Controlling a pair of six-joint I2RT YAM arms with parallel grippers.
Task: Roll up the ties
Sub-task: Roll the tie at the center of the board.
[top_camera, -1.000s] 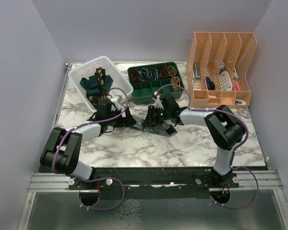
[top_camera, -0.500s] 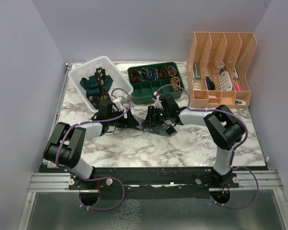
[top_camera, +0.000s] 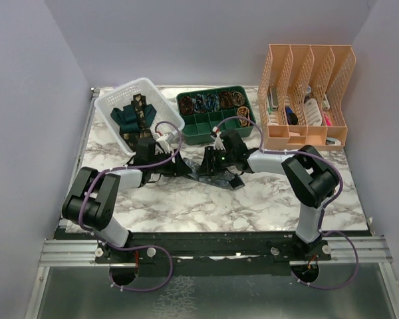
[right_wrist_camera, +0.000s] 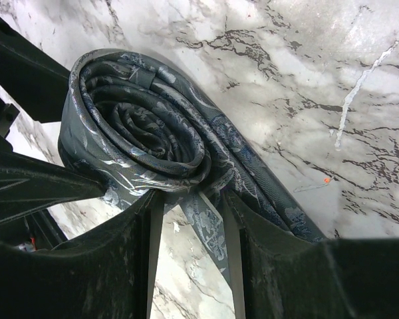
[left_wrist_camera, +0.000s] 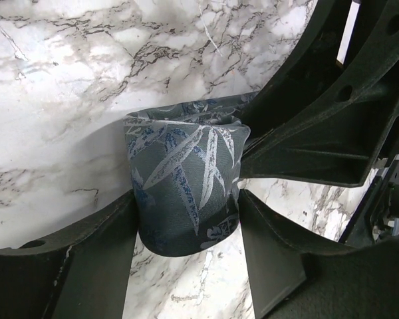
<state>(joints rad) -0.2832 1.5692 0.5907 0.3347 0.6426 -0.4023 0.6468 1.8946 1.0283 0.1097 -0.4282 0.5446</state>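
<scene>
– Left gripper (top_camera: 181, 167) and right gripper (top_camera: 213, 164) met nose to nose at mid-table in the overhead view, with the blue-grey tie (top_camera: 201, 174) lying on the marble table (top_camera: 186, 206) between them.
– And the other ties?
– I saw the teal tie (top_camera: 126, 118) and the black-and-gold tie (top_camera: 141, 109) heaped in the white basket (top_camera: 110, 114) at the back left.
– Left wrist?
– My left fingers (left_wrist_camera: 93, 266) pressed against both sides of the blue-grey tie, which was wound into a fat roll between them.
– Right wrist?
– I looked straight at the roll's spiral end at the fingertips, and the loose tail ran down between the right fingers (right_wrist_camera: 286, 266). They stood partly apart. I couldn't tell whether they pinched anything.
</scene>
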